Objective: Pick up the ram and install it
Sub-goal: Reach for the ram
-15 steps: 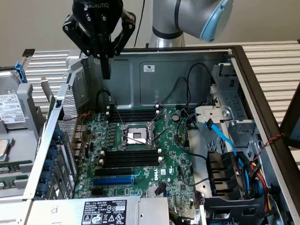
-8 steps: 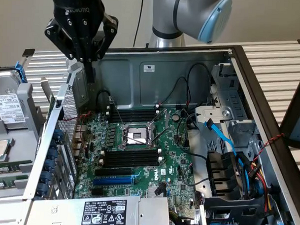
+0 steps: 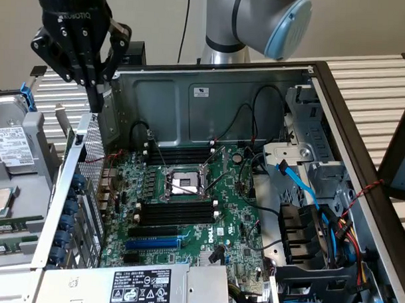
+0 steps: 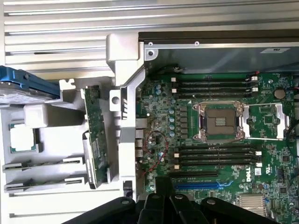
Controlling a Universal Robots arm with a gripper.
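Gripper (image 3: 96, 100) hangs with fingers pressed together, empty, above the case's (image 3: 190, 118) corner. We see the ram (image 4: 96, 135) standing on edge in holders in the tray, left of the case, likely set upright so its top can be pinched.

Plain beige wall (image 3: 160, 17), white slatted tabletop (image 3: 378, 84)
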